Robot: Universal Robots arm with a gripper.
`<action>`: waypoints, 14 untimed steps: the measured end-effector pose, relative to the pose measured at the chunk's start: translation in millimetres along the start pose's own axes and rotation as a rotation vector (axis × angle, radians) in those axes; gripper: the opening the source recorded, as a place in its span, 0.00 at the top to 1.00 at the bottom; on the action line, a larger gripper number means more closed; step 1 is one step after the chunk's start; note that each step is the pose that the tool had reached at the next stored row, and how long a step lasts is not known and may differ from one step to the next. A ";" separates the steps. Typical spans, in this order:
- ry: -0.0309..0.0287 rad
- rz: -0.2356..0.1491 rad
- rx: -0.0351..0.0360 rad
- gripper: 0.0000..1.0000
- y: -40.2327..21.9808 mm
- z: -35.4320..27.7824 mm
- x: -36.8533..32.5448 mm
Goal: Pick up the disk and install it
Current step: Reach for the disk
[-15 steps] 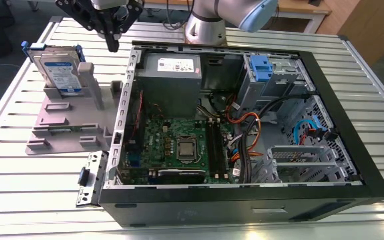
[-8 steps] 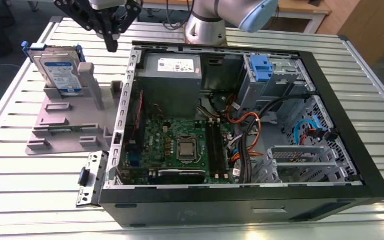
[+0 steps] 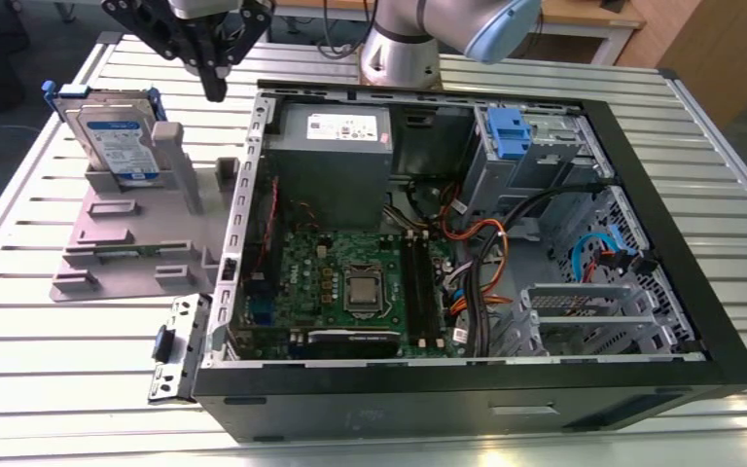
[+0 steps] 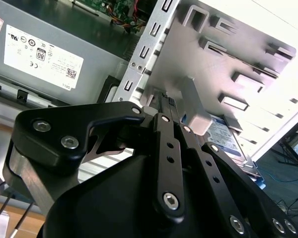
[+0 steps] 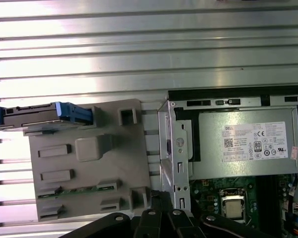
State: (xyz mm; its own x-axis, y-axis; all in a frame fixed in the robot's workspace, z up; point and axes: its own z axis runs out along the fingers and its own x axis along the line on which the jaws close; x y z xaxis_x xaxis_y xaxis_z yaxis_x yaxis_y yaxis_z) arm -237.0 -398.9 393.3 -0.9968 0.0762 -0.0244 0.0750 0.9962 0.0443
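Silver arm [image 3: 400,44], pale blue joint cap [image 3: 504,29], black gripper [image 3: 215,89] linkages, silver screws [image 4: 171,200]

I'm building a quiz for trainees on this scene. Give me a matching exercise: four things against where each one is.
Things:
1. disk
2. end effector
3. power supply
4. stand

Places:
A. flat on the table
B. inside the case
C. upright in the stand
D. in the air over the table

Pairs: 1-C, 2-D, 3-B, 4-A
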 end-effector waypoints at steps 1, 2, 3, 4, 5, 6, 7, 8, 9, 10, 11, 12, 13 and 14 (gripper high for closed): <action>0.0000 0.000 0.0000 0.90 0.0 0.0 0.3; -0.0001 0.000 0.0000 0.90 0.0 0.0 0.6; -0.0001 0.000 -0.0001 0.90 -0.1 0.0 0.9; 0.0000 0.000 0.0000 0.90 -0.1 0.0 1.1; 0.0000 0.000 0.0000 0.90 -0.1 0.0 1.4; 0.0000 0.000 0.0000 0.90 -0.1 -0.1 1.7; 0.0000 0.000 0.0000 0.90 -0.1 0.0 2.0; 0.0000 0.000 0.0000 0.90 -0.2 -0.1 2.2; -0.0001 0.000 -0.0001 0.90 -0.2 -0.1 2.6; -0.0001 0.000 0.0000 0.90 -0.2 -0.1 2.9; 0.0000 0.000 0.0000 0.90 -0.2 -0.1 3.2; 0.0000 0.000 0.0000 0.90 -0.3 -0.1 3.5; -0.0001 0.000 -0.0001 0.90 -0.3 -0.1 3.8; -0.0001 0.000 -0.0001 0.90 -0.3 -0.1 4.1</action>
State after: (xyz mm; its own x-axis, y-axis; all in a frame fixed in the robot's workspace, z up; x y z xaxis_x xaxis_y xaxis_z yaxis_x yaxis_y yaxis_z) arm -241.1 -398.9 393.3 -0.9968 0.0762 -0.0245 0.0751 0.9962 0.0444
